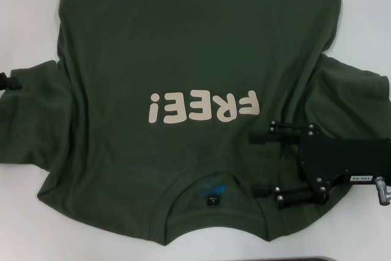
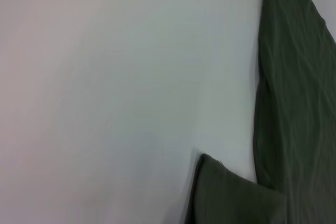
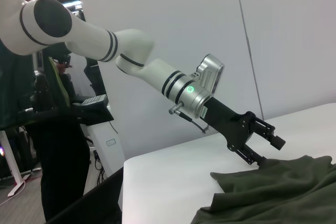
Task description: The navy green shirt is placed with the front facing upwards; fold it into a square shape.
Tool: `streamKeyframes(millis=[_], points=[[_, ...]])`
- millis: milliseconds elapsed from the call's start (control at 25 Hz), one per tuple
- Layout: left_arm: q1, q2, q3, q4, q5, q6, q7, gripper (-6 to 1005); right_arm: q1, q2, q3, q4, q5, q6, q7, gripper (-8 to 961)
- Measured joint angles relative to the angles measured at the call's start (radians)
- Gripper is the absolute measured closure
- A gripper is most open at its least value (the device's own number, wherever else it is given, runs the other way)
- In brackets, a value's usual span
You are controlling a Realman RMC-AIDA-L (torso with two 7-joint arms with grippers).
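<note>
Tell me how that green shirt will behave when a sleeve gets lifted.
The shirt will likely go limp and drape, since it already lies in soft wrinkles on the table. It probably drags its neighbouring cloth along rather than lifting cleanly. The open right pincer near the collar and the left pincer at the sleeve may need a firm pinch.

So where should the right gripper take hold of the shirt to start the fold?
Probably the right sleeve. The navy green shirt lies flat, front up, collar nearest the robot, and that sleeve spreads sideways just beyond the open right gripper. Come from the outer right side, pinch its edge and carry it inward. The left gripper is at the opposite sleeve.
</note>
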Motion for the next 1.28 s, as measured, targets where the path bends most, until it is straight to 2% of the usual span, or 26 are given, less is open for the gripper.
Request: streamKeyframes(millis=[800,1040,1280], points=[[-0.012,0.001,0.027,-0.009,-0.009,0.044,-0.007,220,-0.002,0.0,0.0,0.0,0.0,0.002,0.0,32],[-0.024,0.005,0.05,-0.009,0.002,0.059,-0.004,331,-0.003,0.0,0.001,0.0,0.0,0.002,0.0,32],[-0.029,0.012,0.063,-0.005,0.031,0.055,-0.015,500,-0.003,-0.001,0.007,0.0,0.0,0.001,0.0,32]])
